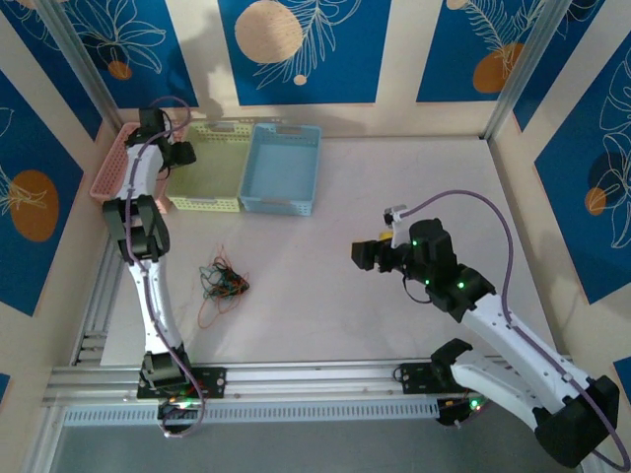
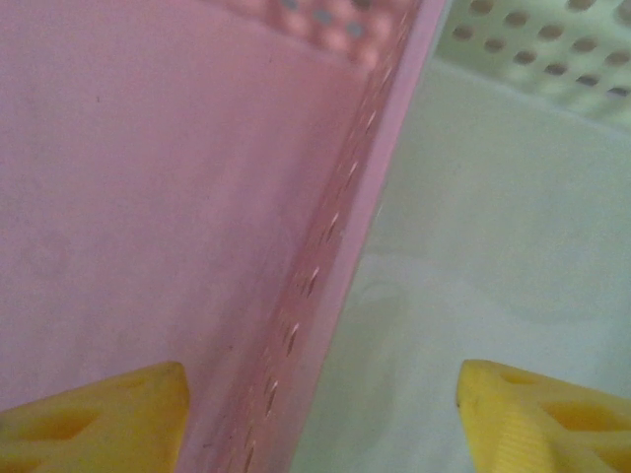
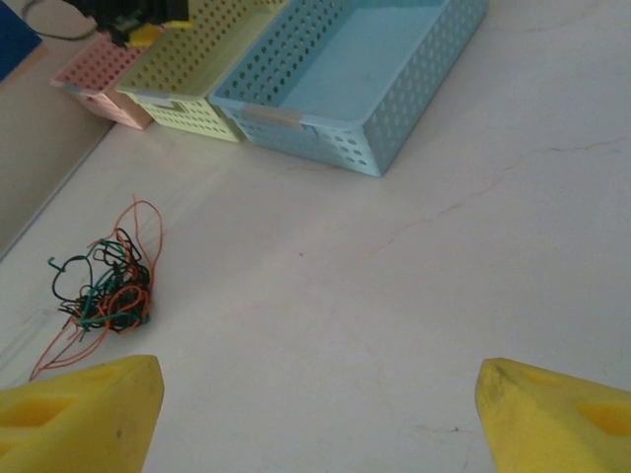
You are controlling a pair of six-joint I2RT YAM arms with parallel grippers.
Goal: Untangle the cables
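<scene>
Light, limp and likely to snag, the cables lie ahead and left of the right gripper, jaws spread wide; an outlying orange loop looks easiest to pinch.

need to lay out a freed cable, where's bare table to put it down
Widest bare table lies between the cables and the right gripper, in front of the blue basket. Also free: the far right, beyond that basket. Crowded: the far left, pink basket and green basket packed beside it, the left gripper over them.
</scene>
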